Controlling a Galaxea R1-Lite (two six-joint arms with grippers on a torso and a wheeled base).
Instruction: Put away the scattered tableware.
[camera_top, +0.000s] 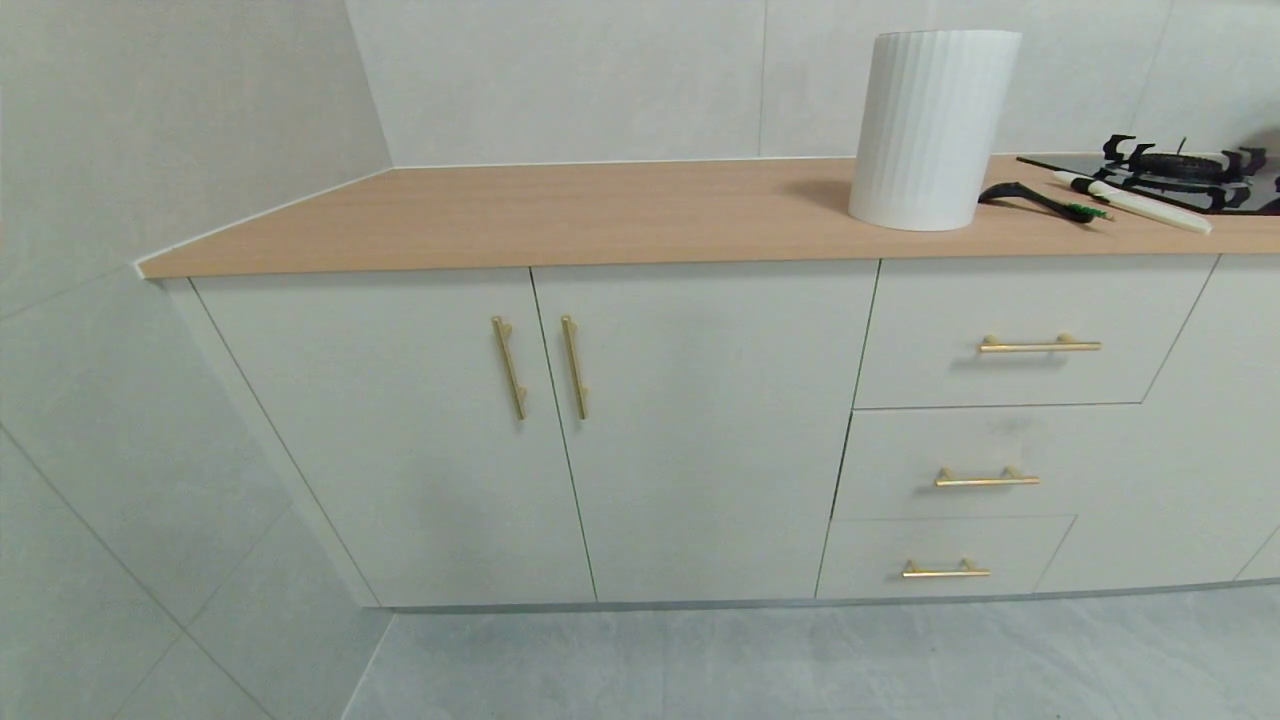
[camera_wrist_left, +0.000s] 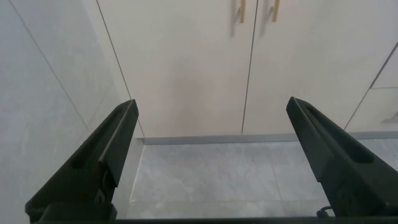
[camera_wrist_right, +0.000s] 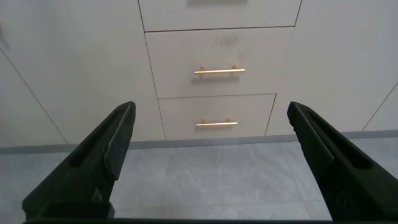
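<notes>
A tall white ribbed holder (camera_top: 932, 128) stands on the wooden counter (camera_top: 560, 215) toward the right. Just to its right lie a black utensil (camera_top: 1040, 201) and a white-handled knife (camera_top: 1135, 202), close to the counter's front edge. My left gripper (camera_wrist_left: 211, 118) hangs low before the cupboard doors, open and empty above the floor. My right gripper (camera_wrist_right: 211, 121) hangs low facing the lower drawers, open, nothing between its fingers.
A black gas hob (camera_top: 1180, 170) sits at the counter's far right. Below the counter are two cupboard doors with gold handles (camera_top: 543, 366) and three drawers (camera_top: 1010, 345). A tiled wall closes off the left side. Grey floor (camera_top: 800, 660) lies in front.
</notes>
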